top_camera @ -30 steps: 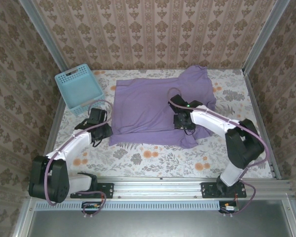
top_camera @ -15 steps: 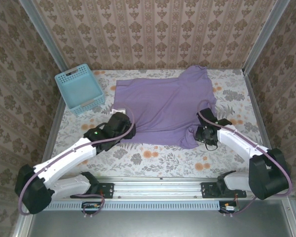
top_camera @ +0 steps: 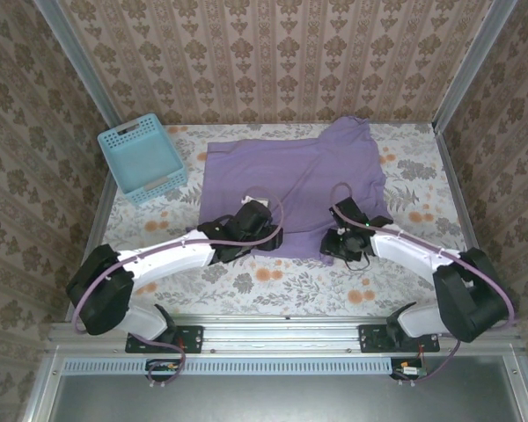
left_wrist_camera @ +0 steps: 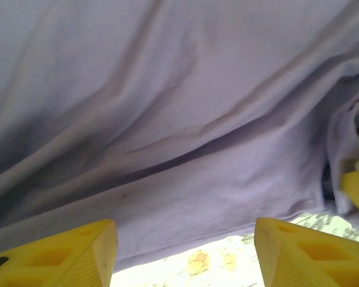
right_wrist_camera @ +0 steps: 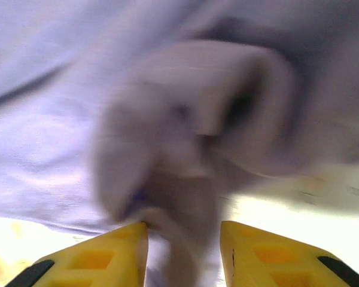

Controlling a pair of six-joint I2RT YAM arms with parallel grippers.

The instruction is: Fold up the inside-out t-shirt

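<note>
The inside-out t-shirt (top_camera: pixel 286 180) is a lavender cloth spread over the middle and back of the floral table, plain face up, its near hem rumpled. My left gripper (top_camera: pixel 268 236) is raised above that near hem. In the left wrist view its yellow fingers (left_wrist_camera: pixel 78 251) stand wide apart with the hem (left_wrist_camera: pixel 185 203) just ahead and nothing between them. My right gripper (top_camera: pixel 333 246) is at the shirt's near right corner. In the blurred right wrist view (right_wrist_camera: pixel 183 230) a bunched fold of the t-shirt (right_wrist_camera: pixel 185 179) runs down between its two fingers, which are still part open around it.
A light-blue lattice basket (top_camera: pixel 141 158) stands at the back left, apart from the shirt. Bare floral tablecloth (top_camera: pixel 273 281) lies between the shirt's near hem and the arm bases. Patterned walls close in the table on three sides.
My left arm has swung from the table's left side in to the shirt's near hem and its jaws have opened. My right gripper came off the shirt's middle to its near right corner.
</note>
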